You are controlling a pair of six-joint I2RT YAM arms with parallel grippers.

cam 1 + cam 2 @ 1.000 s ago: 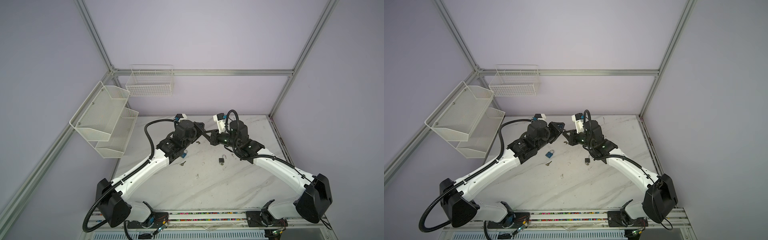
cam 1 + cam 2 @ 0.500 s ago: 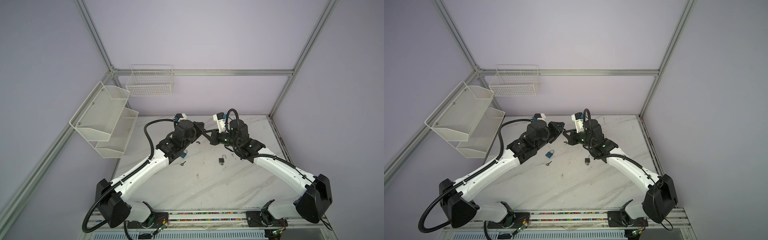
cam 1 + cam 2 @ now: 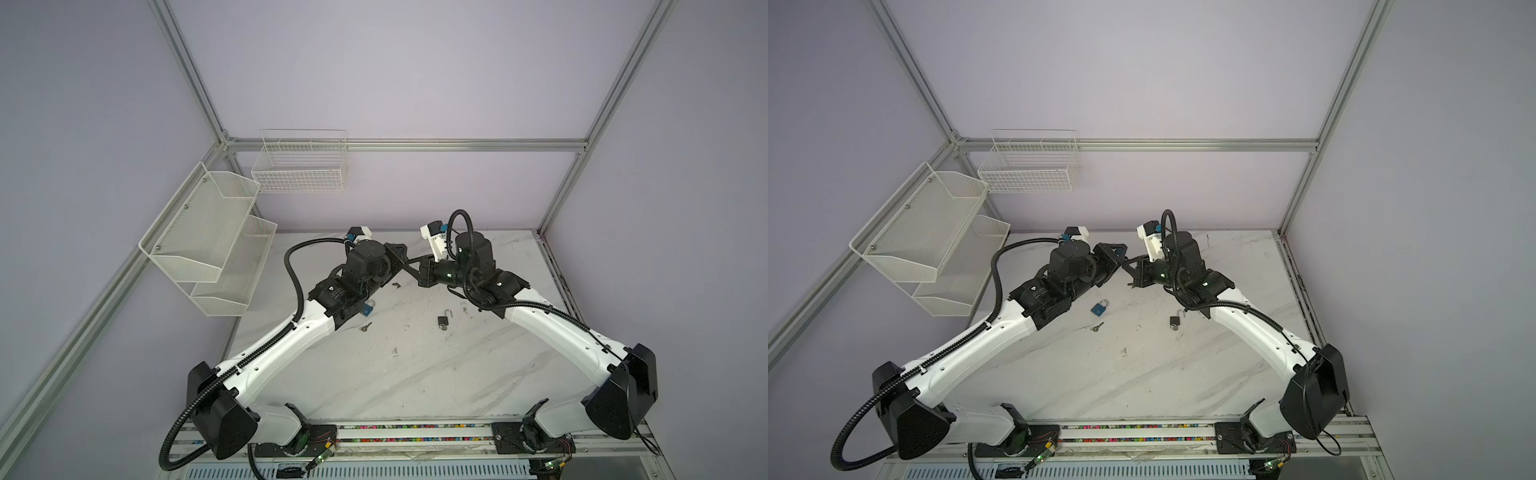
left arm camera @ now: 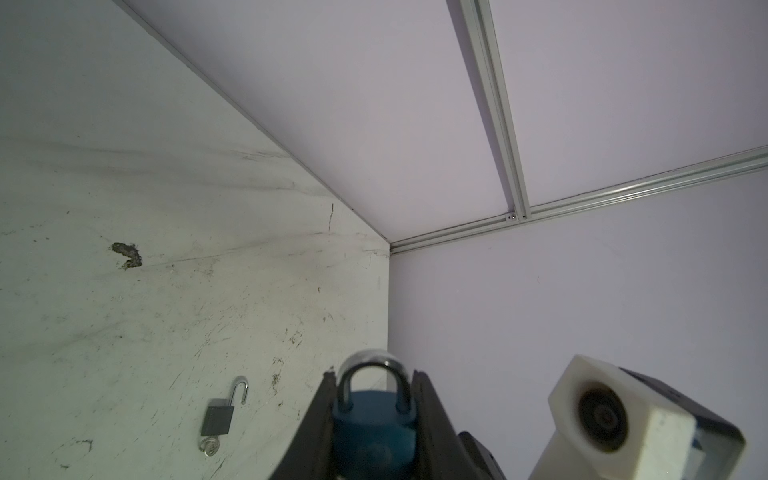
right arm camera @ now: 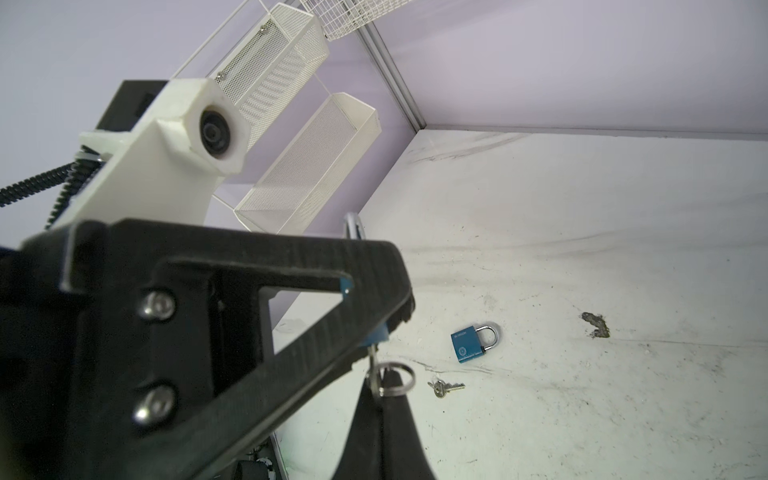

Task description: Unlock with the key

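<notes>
Lavender walls: closing in the back and right edges of the workspace, aluminium frame rails running along the joins.
Marble tabletop: stretching wide toward its front edge between the left arm and the right arm; its left edge lying open beneath the shelves.
Mesh shelves: hanging on the left wall, jutting over that edge, well apart from the left arm.
Wire basket: hanging on the back wall, high above the arms.
Left fingers: clenching on the held blue padlock, hovering off the tabletop near its rear middle.
Right fingers: pinching the held key, reaching in close to the left fingers.
Held blue padlock: lying with its long axis across the left fingers, shackle sticking out on the wrist-camera side, base facing the key.
Black padlock: lying near the right arm, shackle swung open.
Spare blue padlock: lying flat, shackle pointing rearward.
Held key: pointing its blade along the padlock's axis into the base; how deep, I cannot tell.
Loose key: lying just in front of the spare blue padlock.
</notes>
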